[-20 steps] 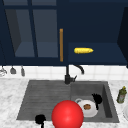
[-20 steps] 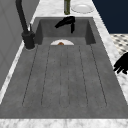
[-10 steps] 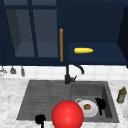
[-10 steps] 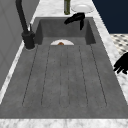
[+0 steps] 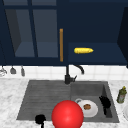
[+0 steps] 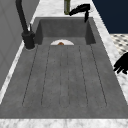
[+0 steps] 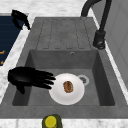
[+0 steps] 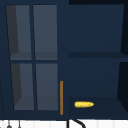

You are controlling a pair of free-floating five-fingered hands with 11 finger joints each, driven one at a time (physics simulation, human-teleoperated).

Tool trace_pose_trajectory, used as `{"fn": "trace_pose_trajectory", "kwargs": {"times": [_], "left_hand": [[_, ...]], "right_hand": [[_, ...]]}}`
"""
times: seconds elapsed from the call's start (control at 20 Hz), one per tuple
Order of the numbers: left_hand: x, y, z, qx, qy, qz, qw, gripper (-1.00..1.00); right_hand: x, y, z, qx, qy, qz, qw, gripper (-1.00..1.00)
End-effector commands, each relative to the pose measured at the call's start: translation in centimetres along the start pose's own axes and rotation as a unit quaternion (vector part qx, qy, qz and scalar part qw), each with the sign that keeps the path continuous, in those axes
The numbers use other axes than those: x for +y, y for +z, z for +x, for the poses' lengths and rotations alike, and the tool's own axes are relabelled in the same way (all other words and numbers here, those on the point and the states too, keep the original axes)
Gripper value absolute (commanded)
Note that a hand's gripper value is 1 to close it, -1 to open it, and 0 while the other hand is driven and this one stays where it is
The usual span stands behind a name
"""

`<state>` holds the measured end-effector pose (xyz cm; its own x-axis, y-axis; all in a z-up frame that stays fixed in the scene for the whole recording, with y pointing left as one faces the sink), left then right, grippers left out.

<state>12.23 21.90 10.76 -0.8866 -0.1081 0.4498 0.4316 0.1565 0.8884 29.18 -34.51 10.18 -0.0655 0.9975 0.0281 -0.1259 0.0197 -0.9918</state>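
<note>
Fingers of the right hand (image 7: pixel 26 78) point straight at the white plate (image 7: pixel 67 89), and that is what matters here: the plate lies flat on the floor of the sink basin (image 7: pixel 98 75), well below the fingertips, with a small brown bit of food (image 7: pixel 68 86) at its middle. Seen from the right side, the hand lies nearly level, palm down, fingers stretched out and slightly spread, gripping nothing; the tips overlap the plate's rim in this view, though they are well above it. From the front, that same hand (image 5: pixel 105 102) hangs above the basin, over its right wall, with the plate (image 5: pixel 88 108) to its left.

Round as it is, the plate has no long axis to line up with, so the approach is simply along the fingers' own direction.

Far off, the left hand (image 5: pixel 40 119) hovers at the front edge of the draining board (image 5: pixel 42 100), well apart from the plate, fingers hanging loose and holding nothing. A red ball (image 5: pixel 67 115) sits between the two hands in the front view. Behind stands the black tap (image 5: pixel 68 75), and a green bottle (image 5: pixel 121 94) rests on the counter to the right of the basin
</note>
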Motion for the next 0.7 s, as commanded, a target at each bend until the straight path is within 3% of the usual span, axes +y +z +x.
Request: {"fn": "trace_pose_trajectory", "kwargs": {"times": [0.0, 0.65], "left_hand": [[0.0, 0.0, 0.0, 0.000, 0.000, 0.000, 1.0000, 0.00], [0.0, 0.0, 0.0, 0.000, 0.000, 0.000, 1.0000, 0.00]], "right_hand": [[-2.5, 2.1, -1.3, 0.011, -0.001, -0.005, 0.9999, -1.00], [-7.7, 13.1, -3.3, 0.016, 0.002, -0.027, 0.9995, -1.00]]}}
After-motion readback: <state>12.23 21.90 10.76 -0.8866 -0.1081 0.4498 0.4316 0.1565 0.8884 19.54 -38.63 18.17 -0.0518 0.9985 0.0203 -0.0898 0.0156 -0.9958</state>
